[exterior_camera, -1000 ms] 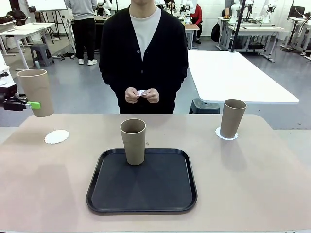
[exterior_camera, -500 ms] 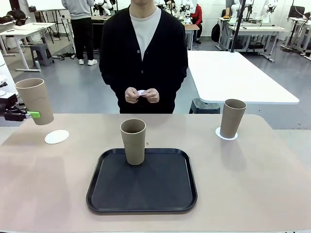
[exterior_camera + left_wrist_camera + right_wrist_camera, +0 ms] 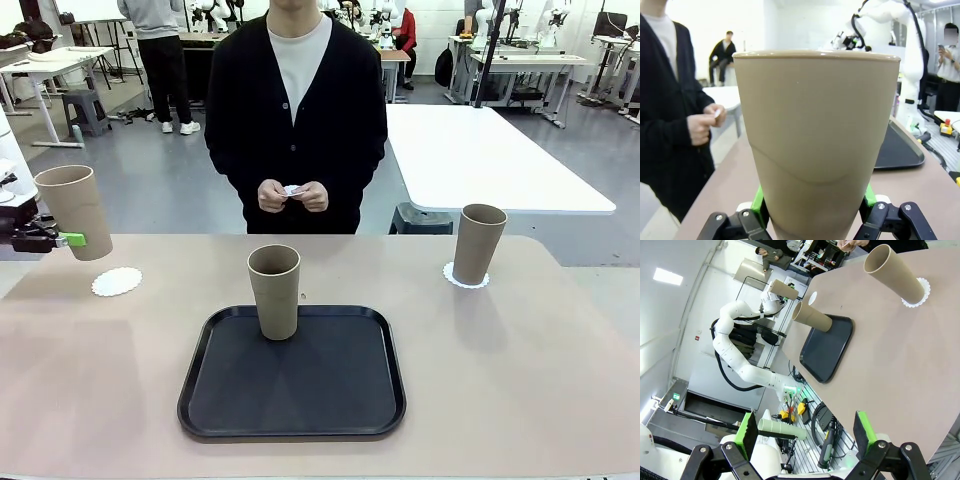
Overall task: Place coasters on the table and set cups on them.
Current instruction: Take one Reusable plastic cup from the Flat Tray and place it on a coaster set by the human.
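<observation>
While the left gripper (image 3: 62, 240) is clamped low on a tall tapered tan-brown matte cup (image 3: 74, 211), one green pad on either side near the base, that cup hangs in the air over the far left corner of the large beige-tan table (image 3: 520, 380), touching nothing else.

- **Item sought:** small round white scalloped paper coaster (image 3: 117, 281), bare, lying flat on the table.
- **Bearing from held cup:** below and toward picture right. It is near the cup but not under it; the offset in depth cannot be told.
- **Cup's long axis:** near vertical, mouth up, slightly tilted.
- **Judgement:** a short shift inward, then a straight descent, should seat the base on the disc. The left arm is plainly the nearer.
- **Right gripper (image 3: 805, 432):** jaws wide apart, nothing between them, away from the cups.
- **Other stock:**
  - second cup (image 3: 478, 243), standing on its own coaster (image 3: 466, 280) at far right;
  - third cup (image 3: 274, 291), upright on the black rounded-square tray (image 3: 292, 420), no coaster beneath.
- **Person's hands (image 3: 292, 196):** holding a small white item, too small to identify.
</observation>
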